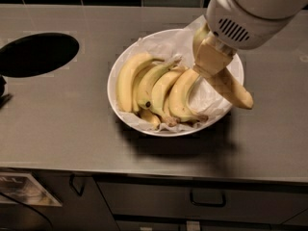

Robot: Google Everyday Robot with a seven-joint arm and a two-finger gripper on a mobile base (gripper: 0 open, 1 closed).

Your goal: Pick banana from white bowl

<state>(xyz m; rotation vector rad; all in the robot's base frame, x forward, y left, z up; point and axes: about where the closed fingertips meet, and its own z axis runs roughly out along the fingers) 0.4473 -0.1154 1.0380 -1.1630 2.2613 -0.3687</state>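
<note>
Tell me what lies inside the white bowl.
The white bowl holds crinkled paper lining and a bunch of bananas. The gripper, above its right side, grips the banana over the rim. Paper and fruit cover the bowl's bottom.

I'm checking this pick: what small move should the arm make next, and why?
Probably lift straight up a little. The gripper, over the right side of the white bowl, has its jaws shut on the banana, whose tip hangs past the rim, near the bunch of bananas.
</note>
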